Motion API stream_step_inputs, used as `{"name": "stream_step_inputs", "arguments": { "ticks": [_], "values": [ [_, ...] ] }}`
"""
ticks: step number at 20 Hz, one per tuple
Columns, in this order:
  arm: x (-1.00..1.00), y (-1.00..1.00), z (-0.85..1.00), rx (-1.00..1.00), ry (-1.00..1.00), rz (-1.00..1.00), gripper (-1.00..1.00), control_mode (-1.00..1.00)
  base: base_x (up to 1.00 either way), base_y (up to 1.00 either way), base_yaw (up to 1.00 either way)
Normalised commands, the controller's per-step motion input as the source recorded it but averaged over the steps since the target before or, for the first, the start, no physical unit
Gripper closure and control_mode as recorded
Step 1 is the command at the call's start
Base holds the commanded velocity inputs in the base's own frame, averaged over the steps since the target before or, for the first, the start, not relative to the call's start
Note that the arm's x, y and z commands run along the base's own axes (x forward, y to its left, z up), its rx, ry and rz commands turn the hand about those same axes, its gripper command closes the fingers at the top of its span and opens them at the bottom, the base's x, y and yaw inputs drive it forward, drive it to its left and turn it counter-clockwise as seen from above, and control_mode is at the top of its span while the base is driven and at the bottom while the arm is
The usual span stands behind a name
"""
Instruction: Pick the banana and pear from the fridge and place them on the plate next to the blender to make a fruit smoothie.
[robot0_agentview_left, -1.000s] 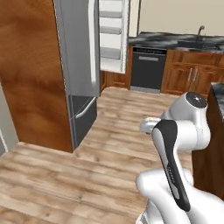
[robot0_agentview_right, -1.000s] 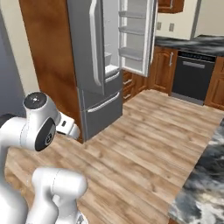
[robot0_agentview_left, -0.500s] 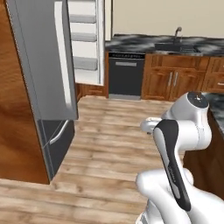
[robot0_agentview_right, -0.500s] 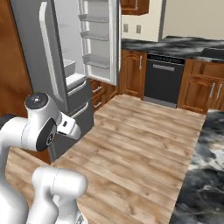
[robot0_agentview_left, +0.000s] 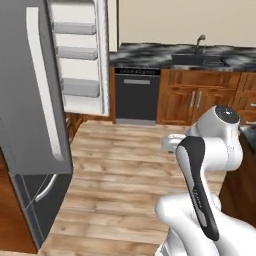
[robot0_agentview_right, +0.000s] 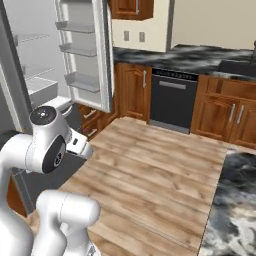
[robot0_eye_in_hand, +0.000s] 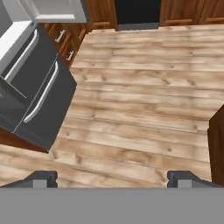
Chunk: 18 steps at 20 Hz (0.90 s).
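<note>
1. Clearly the biggest thing is the fridge (robot0_agentview_left: 30, 125), grey steel, at the left of the left base view, with a long pale handle down its partly open near door. Its far door (robot0_agentview_right: 82, 55) stands swung open, showing white inside and three clear bins, none of which visibly holds anything.
2. Next comes the wooden floor (robot0_eye_in_hand: 144, 92), bare planks between the fridge and the cabinets.
3. Along the back wall runs a dark marbled tabletop (robot0_agentview_left: 165, 52) over brown cabinets, with a sink and faucet (robot0_agentview_left: 200, 42) set in it.
4. Below that tabletop sits a black dishwasher (robot0_agentview_left: 136, 95).
5. Smallest, the gripper (robot0_eye_in_hand: 111, 177) hangs above the floor, its two dark tips wide apart with nothing between them; the fridge's lower drawers lie to its upper left in the hand view.
</note>
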Motion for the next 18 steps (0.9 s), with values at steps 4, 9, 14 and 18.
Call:
{"name": "stream_step_inputs", "arguments": {
  "ticks": [4, 9, 14, 18],
  "values": [
    [0.00, 0.00, 0.00, 0.00, 0.00, 0.00, -1.00, 1.00, 1.00, -0.05, 0.02],
    [0.00, 0.00, 0.00, 0.00, 0.00, 0.00, -1.00, 1.00, 1.00, -0.19, 0.10],
    [0.00, 0.00, 0.00, 0.00, 0.00, 0.00, -1.00, 1.00, 0.74, -0.30, 0.61],
    [0.00, 0.00, 0.00, 0.00, 0.00, 0.00, -1.00, 1.00, 0.09, -0.01, 1.00]
  ]
}}
